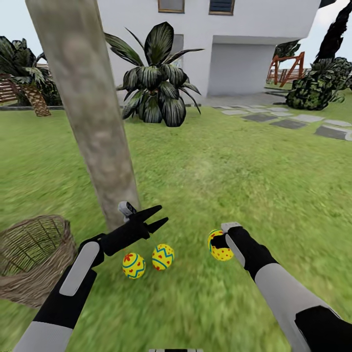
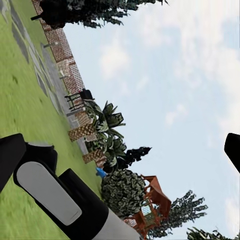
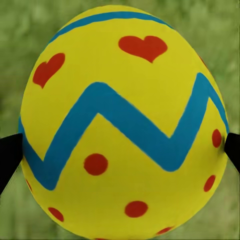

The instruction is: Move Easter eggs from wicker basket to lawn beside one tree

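Gripping the third egg (image 1: 220, 246) across its widest part, your right gripper (image 1: 222, 241) carries something smooth, rounded and likely slippery, so lower it gently beside the two eggs (image 1: 147, 261) near the tree (image 1: 90, 112); left gripper (image 1: 155, 218) hangs open.

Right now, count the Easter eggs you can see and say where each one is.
3. Two eggs lie on the lawn by the tree: one beside the other. The third egg is in the right hand. The basket looks empty.
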Tool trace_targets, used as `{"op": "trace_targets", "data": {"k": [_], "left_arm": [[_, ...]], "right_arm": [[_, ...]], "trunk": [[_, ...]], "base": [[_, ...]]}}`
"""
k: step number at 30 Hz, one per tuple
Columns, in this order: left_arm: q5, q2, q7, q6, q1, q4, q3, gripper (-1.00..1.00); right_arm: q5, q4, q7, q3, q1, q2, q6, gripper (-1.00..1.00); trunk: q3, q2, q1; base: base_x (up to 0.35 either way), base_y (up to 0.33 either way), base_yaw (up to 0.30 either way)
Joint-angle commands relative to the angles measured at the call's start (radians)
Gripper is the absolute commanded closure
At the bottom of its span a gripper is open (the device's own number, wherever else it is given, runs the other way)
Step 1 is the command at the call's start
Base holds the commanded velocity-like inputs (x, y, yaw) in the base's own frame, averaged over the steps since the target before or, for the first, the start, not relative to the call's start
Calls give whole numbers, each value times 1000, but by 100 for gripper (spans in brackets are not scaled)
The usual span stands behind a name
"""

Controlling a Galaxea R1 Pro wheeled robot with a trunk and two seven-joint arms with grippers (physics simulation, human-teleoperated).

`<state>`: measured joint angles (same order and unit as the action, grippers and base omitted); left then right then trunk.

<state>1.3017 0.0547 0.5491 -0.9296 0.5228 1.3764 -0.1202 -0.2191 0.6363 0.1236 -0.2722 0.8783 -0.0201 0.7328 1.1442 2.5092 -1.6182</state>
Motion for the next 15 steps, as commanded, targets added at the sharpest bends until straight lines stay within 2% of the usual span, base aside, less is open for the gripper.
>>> {"op": "trace_targets", "data": {"k": [1,5,15], "left_arm": [[1,0,2,-3,1,0,-1,-100],[1,0,3,-3,1,-1,-1,-100],[1,-2,2,-3,0,0,-3,-100]], "right_arm": [[-11,2,7,-7,0,-2,3,100],[-11,2,7,-29,-1,-1,3,100],[-11,2,7,-30,-1,-1,3,100]], "trunk": [[1,0,0],[1,0,0],[1,0,0]], "base": [[180,-198,289],[28,-31,289],[0,-10,289]]}}
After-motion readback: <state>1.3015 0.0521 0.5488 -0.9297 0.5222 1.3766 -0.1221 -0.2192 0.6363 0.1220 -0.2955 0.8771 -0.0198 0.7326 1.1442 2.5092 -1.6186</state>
